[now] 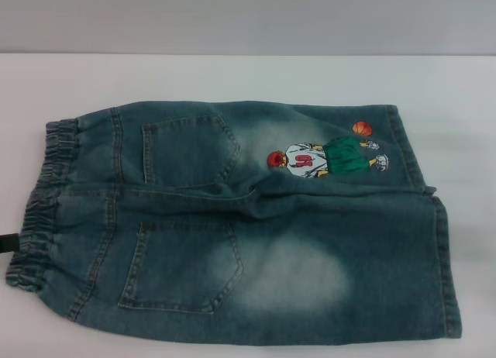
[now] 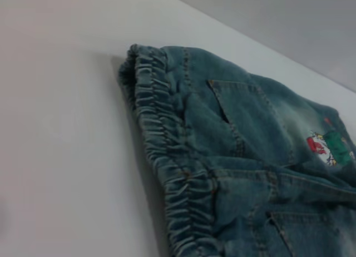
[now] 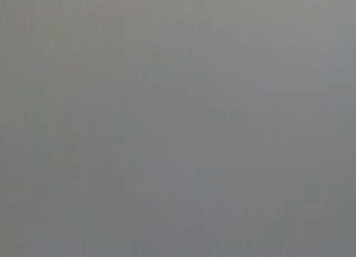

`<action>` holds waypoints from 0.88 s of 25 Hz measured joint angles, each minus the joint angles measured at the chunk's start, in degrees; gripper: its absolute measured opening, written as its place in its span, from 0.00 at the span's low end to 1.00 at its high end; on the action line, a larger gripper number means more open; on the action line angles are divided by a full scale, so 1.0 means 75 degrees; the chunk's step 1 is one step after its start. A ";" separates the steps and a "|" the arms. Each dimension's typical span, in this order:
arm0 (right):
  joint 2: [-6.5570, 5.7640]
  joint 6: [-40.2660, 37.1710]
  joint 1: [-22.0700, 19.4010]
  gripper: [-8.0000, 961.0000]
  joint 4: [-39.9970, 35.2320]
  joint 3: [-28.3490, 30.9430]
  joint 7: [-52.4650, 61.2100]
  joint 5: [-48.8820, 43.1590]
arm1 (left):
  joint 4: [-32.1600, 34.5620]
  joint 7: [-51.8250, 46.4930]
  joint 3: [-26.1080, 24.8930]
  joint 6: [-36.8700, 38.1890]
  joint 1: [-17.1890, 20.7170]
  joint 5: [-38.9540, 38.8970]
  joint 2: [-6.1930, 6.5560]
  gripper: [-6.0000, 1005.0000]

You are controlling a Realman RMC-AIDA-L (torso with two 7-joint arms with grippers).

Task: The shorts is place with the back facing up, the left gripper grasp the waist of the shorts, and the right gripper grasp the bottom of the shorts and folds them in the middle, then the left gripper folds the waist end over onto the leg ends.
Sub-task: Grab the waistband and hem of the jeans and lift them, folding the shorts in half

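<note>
The blue denim shorts (image 1: 232, 226) lie flat on the white table with both back pockets facing up. The waist of the shorts (image 1: 43, 203) is the ruffled elastic band at the left. The bottom of the shorts (image 1: 442, 257), two straight hems, is at the right. An embroidered basketball player (image 1: 322, 158) sits on the far leg. Only a dark tip of my left gripper (image 1: 6, 242) shows, at the left edge beside the waistband. The left wrist view looks close at the waist (image 2: 167, 151) from off its side. My right gripper is out of view.
The white table (image 1: 232, 75) runs back to a grey wall behind the shorts. Bare tabletop (image 2: 61, 134) lies beside the waistband. The right wrist view shows only a plain grey surface.
</note>
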 joint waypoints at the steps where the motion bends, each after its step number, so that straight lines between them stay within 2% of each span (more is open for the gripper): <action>1: 0.0000 0.0009 0.0006 0.68 0.0000 0.0000 0.0000 0.0000 | 0.0001 -0.0005 -0.0011 0.0005 0.0000 0.0040 0.0018 0.84; 5: 0.0000 0.0088 0.0034 0.68 -0.0066 -0.0001 0.0000 0.0000 | -0.0050 -0.0010 -0.0057 -0.0014 -0.0027 0.0268 0.0108 0.84; 11: -0.0001 0.0215 0.0066 0.68 -0.0084 -0.0001 0.0001 0.0000 | -0.0067 0.0029 -0.0029 -0.0024 -0.0071 0.0461 0.0121 0.84; 22: 0.0000 0.0305 0.0062 0.68 -0.0093 -0.0021 0.0001 0.0000 | -0.0083 -0.0081 -0.0055 -0.0018 -0.0342 0.1106 -0.0020 0.84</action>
